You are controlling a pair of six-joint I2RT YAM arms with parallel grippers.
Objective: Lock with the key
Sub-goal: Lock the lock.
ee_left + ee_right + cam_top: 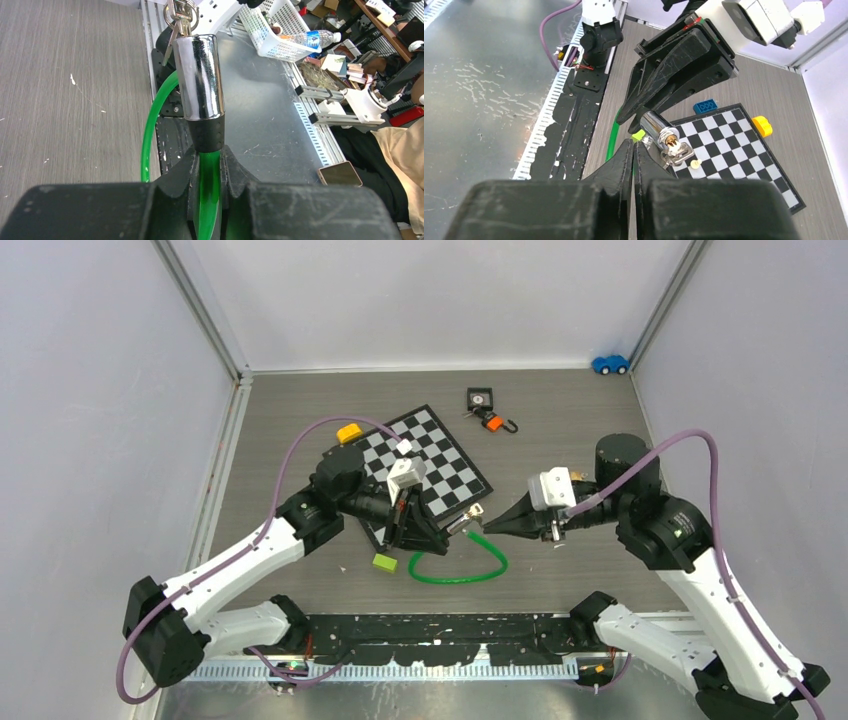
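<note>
Top view: the cable lock (pixel 462 524) is held well above the table (pixel 560 420) by the left gripper (pixel 437 536), with its green loop (pixel 470 572) laid beside the chessboard (pixel 440 455). The right gripper (pixel 488 531) – jaws pressed together – is pointed at the key (pixel 476 511).

Left wrist: the green cable (pixel 150 127) is clamped between narrowly parted fingers, below the chrome barrel (pixel 200 75).

Right wrist: the closed tips are seen just beside the key ring (pixel 674 156) – contact cannot be told.

checkerboard (pixel 452 468): mid-table | yellow block (pixel 349 433): beside board | green block (pixel 384 563): nearer | blue toy car (pixel 610 364): far right corner
</note>
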